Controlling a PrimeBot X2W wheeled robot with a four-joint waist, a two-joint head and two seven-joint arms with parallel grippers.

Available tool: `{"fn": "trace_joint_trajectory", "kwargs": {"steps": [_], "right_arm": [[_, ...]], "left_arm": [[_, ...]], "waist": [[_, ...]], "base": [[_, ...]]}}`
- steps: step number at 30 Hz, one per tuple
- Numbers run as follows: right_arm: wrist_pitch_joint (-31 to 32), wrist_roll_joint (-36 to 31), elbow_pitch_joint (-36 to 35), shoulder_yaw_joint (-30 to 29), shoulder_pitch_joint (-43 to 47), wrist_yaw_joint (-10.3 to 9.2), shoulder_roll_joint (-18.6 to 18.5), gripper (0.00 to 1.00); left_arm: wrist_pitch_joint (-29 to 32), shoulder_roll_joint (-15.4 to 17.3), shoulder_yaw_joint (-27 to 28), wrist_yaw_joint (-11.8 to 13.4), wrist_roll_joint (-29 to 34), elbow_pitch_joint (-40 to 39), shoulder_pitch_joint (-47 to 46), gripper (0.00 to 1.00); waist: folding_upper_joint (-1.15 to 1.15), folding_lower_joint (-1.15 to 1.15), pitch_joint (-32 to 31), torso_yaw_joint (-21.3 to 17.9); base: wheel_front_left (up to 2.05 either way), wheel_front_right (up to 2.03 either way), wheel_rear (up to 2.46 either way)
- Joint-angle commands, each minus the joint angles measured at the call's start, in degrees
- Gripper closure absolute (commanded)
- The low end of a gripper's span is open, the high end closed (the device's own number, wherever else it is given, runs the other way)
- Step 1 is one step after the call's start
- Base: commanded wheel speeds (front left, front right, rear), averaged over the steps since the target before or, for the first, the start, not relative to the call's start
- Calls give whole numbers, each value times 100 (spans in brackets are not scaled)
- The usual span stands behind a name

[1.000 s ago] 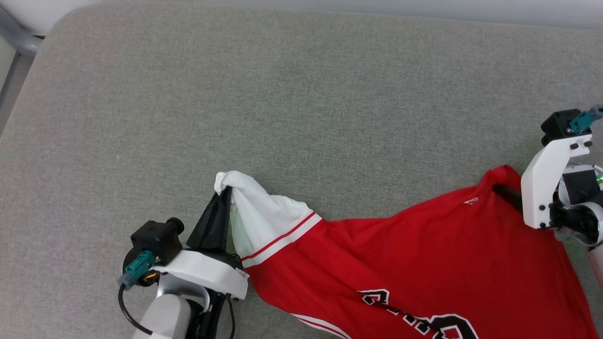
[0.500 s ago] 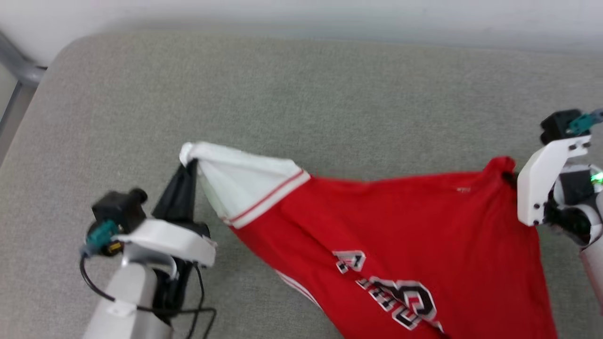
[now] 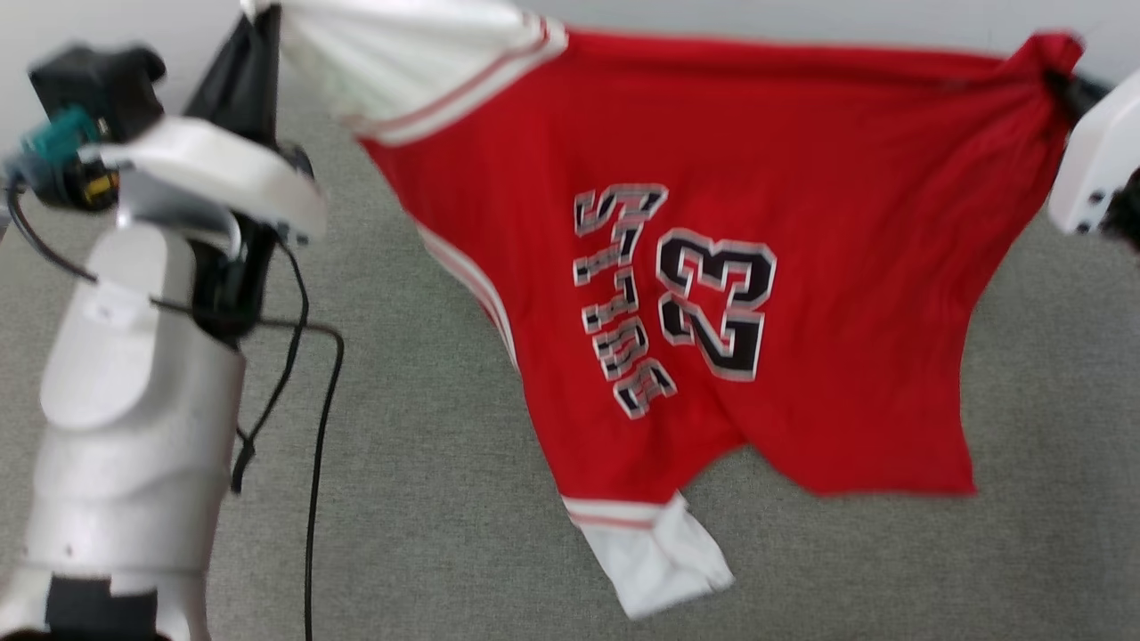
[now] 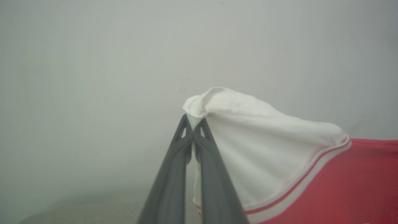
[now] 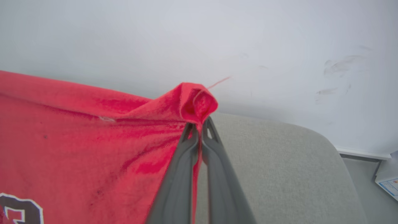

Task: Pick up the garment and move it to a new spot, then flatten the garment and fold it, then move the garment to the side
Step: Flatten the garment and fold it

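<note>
Left wrist view: the left gripper (image 4: 193, 120) has its two dark fingers pinched tight on the end of a white sleeve of the garment (image 4: 267, 146), which bulges just to its right. The right gripper (image 5: 200, 123) is likewise nipped closed on a bunched red corner. Between the two, the red shirt hangs stretched out, lettering showing. Its other sleeve droops below them towards the grey cushion (image 3: 427, 499). A pale wall (image 5: 124, 37) stands beyond the fingertips.
</note>
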Motion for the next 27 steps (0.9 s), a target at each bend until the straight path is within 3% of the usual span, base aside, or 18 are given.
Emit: {"fn": "trace_joint_trajectory", "kwargs": {"steps": [1,6,16,21,27], "right_arm": [[-33,-102,37,-76,-245,-10,-16,100],[-143,-519,6,-322,-1102,-10,-41,100],[-353,-1040,-226,-558,-2957,-11,-118,100],[-490,-1114,-247,-531,-3628,-11,-41,100],[-626,-1103,56,-407,-3918,-11,105,100]], "left_arm": [[-6,9,22,-13,-11,157,-336,100],[-89,35,112,60,-26,734,-1491,100],[-219,392,46,80,281,1321,-3655,100],[-238,559,80,61,284,1457,-4407,100],[-306,573,77,18,174,1774,-4680,100]], "waist": [[0,0,74,9],[0,0,368,14],[0,0,1435,70],[0,0,2008,44],[0,0,2469,25]], "base": [[0,0,0],[0,0,0],[0,0,0],[0,0,0],[0,0,0]]}}
